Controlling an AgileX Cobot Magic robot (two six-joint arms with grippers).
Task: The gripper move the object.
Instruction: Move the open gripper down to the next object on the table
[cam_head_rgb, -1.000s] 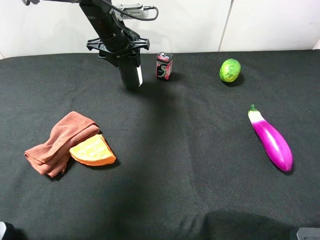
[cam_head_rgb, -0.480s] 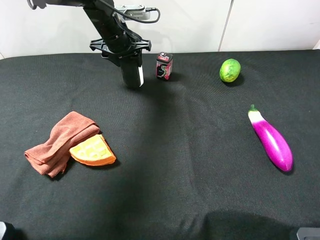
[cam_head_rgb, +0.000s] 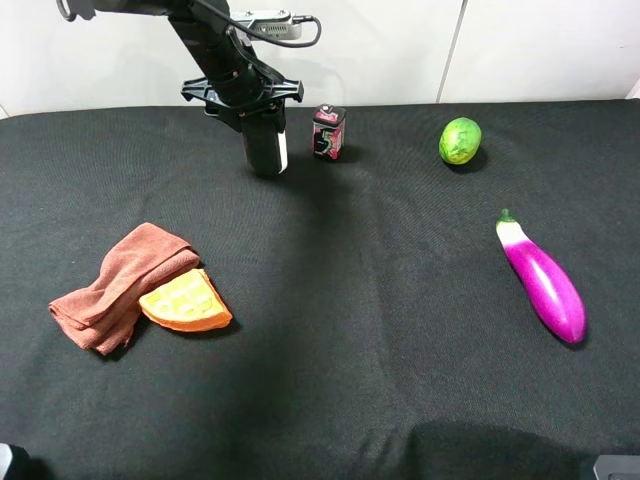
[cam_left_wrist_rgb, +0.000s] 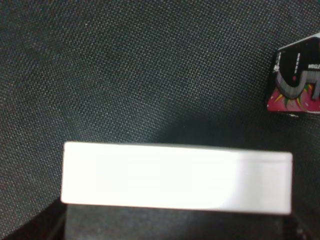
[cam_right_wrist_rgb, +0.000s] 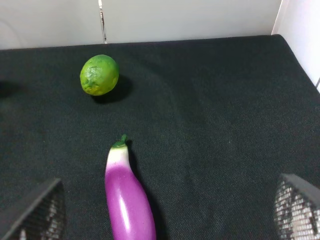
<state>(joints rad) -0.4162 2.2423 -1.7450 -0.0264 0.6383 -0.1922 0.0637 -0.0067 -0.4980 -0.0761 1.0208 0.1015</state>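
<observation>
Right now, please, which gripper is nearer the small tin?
Left. The left gripper, gripping the eraser, is beside the tin; the right gripper is far off, facing the eggplant.

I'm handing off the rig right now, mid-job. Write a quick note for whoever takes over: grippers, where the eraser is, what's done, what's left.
Left gripper: shut on the eraser, at the far side of the table, just left of the small tin. Whether the eraser touches the table cannot be told.
Right gripper: open, empty, facing the eggplant and the lime.
Done: eraser grasped.
Left: let go of it where it is now; no target spot is shown.
</observation>
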